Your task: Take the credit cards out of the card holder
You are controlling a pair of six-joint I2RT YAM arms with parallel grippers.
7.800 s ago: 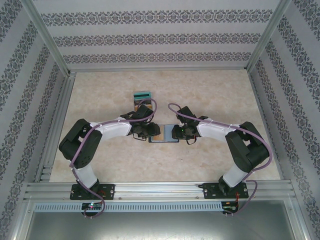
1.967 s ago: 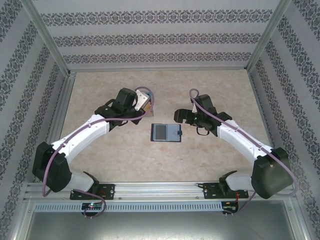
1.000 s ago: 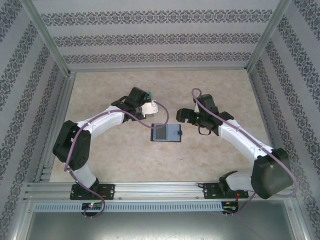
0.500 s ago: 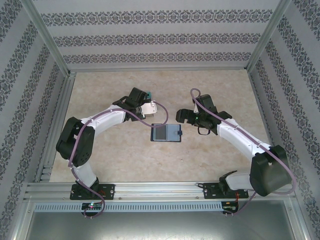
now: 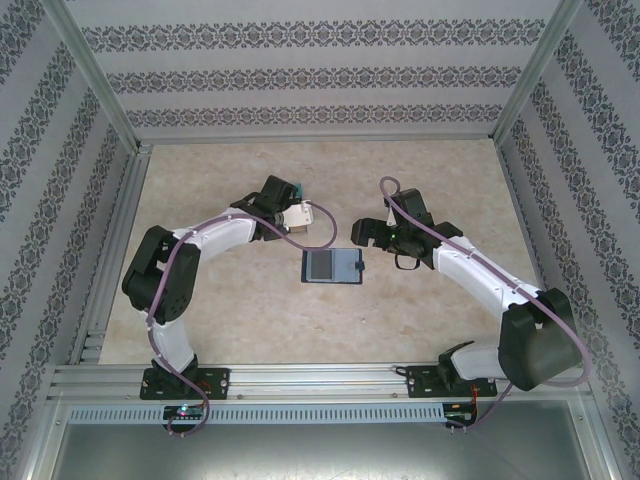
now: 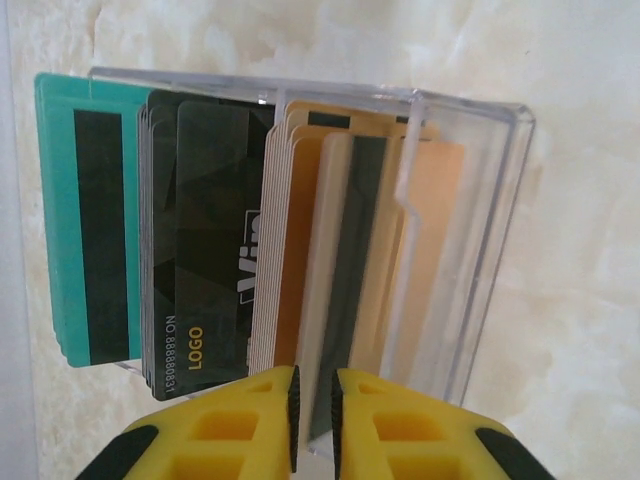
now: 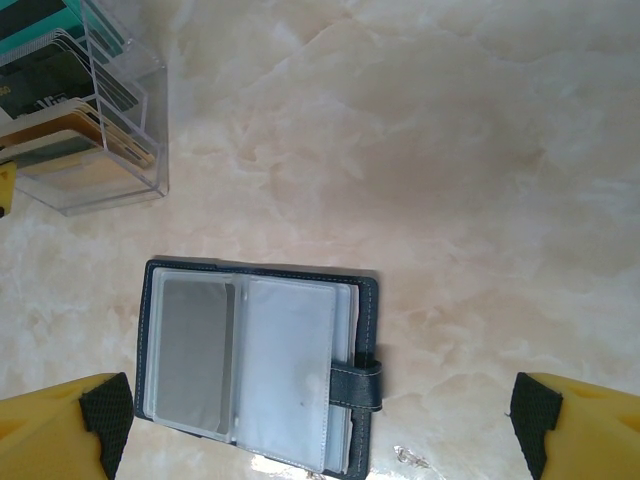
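Note:
The card holder [image 5: 332,267] is a navy wallet lying open on the table, snap tab to the right [image 7: 255,370]. A grey credit card [image 7: 192,365] sits in its left clear sleeve. My right gripper [image 7: 320,430] hovers wide open above it, up and right of it in the top view [image 5: 365,232]. My left gripper [image 6: 315,375] is at a clear box [image 6: 490,220] of upright cards. Its jaws stand a narrow gap apart, astride the near edge of a tan card with a dark stripe [image 6: 345,300] that stands in the box.
The clear box [image 7: 120,150] stands up and left of the wallet [image 5: 294,189]. It holds teal [image 6: 60,220], dark [image 6: 200,230] and tan [image 6: 285,250] cards in rows. Bare marble-pattern table lies to the right of the wallet and near it.
The left arm's elbow has swung inward while its gripper stays at the clear box. The right arm and the wallet have hardly moved.

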